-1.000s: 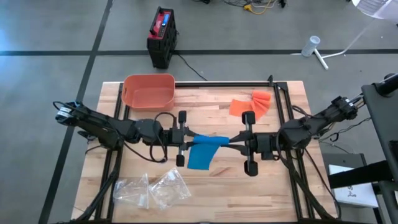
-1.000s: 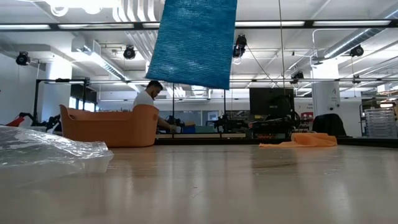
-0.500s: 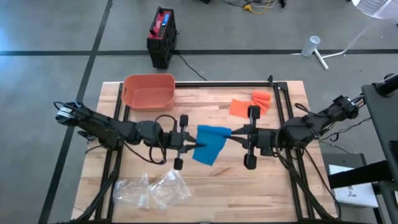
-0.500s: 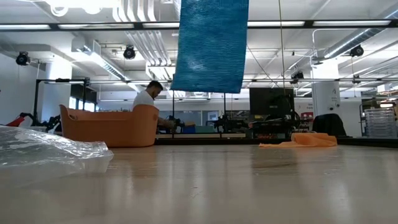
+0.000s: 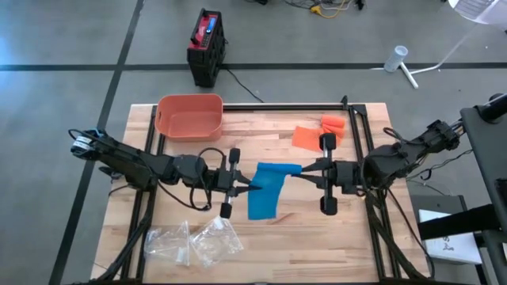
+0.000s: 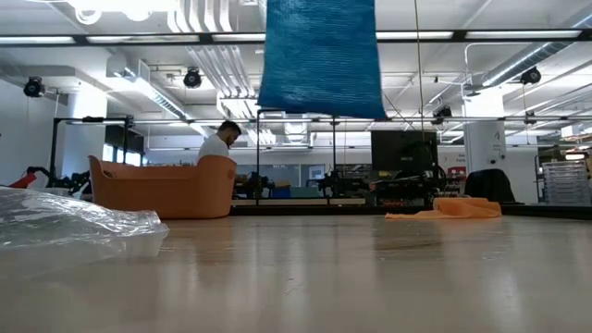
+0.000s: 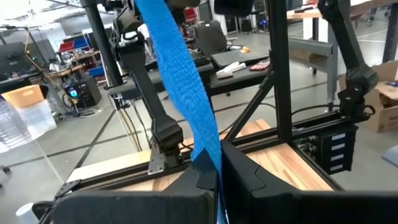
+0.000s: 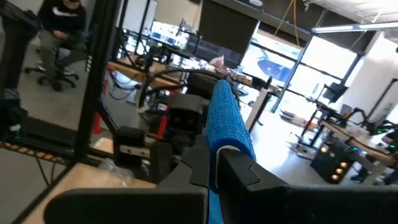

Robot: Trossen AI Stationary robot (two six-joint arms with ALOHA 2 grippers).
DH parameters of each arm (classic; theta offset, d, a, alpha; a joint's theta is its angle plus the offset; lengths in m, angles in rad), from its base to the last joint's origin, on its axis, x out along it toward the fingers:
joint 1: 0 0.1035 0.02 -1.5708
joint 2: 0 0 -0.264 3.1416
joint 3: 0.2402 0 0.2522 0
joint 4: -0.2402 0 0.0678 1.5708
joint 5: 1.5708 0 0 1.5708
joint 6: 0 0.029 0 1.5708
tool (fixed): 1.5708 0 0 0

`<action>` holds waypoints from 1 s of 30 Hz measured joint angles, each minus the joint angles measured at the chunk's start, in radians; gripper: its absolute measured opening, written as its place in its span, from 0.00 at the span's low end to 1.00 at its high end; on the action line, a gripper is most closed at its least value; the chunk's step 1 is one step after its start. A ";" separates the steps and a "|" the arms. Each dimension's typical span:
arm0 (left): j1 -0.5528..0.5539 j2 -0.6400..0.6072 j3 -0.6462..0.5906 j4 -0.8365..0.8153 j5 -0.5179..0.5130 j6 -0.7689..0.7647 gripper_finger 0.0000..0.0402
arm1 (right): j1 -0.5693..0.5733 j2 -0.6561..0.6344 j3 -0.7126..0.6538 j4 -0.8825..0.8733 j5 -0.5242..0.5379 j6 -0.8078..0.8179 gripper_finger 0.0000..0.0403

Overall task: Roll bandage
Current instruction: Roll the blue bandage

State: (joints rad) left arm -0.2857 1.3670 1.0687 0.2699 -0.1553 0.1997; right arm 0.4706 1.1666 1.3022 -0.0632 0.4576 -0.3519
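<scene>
Your left tool [image 5: 244,184] and right tool [image 5: 305,171] are each clamped shut on an end of the blue woven elastic bandage [image 5: 268,188], which hangs in the air between them above the middle of the wooden slatted worktop [image 5: 277,237], its free length drooping but not reaching the boards. To roll it well, I'd judge you should keep the strip lightly taut and its edges square. Turn one end over itself evenly, so the layers stack without skewing or slack.

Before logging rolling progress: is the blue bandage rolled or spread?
Partly rolled. The blue bandage hangs loose from its rolled top edge between the left hand and right hand, above the table.
</scene>
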 joint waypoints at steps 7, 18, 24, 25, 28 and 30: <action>-0.009 0.000 0.000 0.010 0.053 0.000 0.00 | -0.005 -0.013 0.000 -0.046 0.015 -0.062 0.01; -0.017 0.000 0.000 0.118 0.228 -0.012 0.00 | -0.042 0.014 0.000 -0.043 0.016 -0.169 0.01; -0.019 0.000 0.000 0.180 0.251 -0.030 0.00 | -0.087 0.034 0.000 -0.046 0.022 -0.184 0.01; -0.019 0.000 0.000 0.192 0.252 -0.030 0.00 | -0.093 0.038 0.000 -0.046 0.022 -0.184 0.01; -0.021 0.000 0.000 0.230 0.252 -0.036 0.00 | -0.107 0.047 0.000 -0.058 0.022 -0.184 0.01; -0.021 0.000 0.000 0.256 0.253 -0.048 0.00 | -0.112 0.048 -0.001 -0.070 0.022 -0.184 0.01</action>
State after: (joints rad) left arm -0.3069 1.3674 1.0687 0.5255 0.0975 0.1517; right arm 0.3588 1.2143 1.3014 -0.1334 0.4797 -0.5362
